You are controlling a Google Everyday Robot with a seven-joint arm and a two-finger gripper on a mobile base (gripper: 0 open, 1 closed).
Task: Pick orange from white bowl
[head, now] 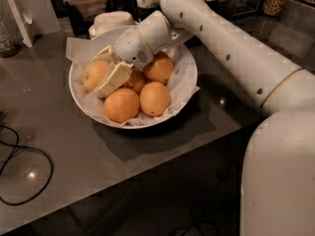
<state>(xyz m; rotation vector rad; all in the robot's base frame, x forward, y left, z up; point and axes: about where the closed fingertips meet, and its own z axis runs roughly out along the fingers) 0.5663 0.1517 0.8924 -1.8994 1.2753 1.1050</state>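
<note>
- The orange (92,73), the palest and largest fruit, is sitting at the left side of the white bowl (125,125), resting on the crinkled paper lining (184,85).
- The counter (74,176), dark grey and glossy, is carrying the bowl towards its far side.
- The robot's white arm (231,48) is reaching in from the right and crossing over the far half of the bowl.
- The white bowl is standing just near of a small white lidded dish (112,21).
- Four smaller, deeper-coloured oranges are lying to the right of the pale one: two at the near rim (121,104) (154,98), one further back (159,69), and one partly hidden between them (135,81).
- The pincer (101,75) is sitting low in the bowl with its fingers spread, one finger (114,77) lying along the orange's right side and the other at its far side, so the orange is lying between them; whether they are pressing on it is not clear.
- A thin black cable (48,162) is looping across the counter's near left.
</note>
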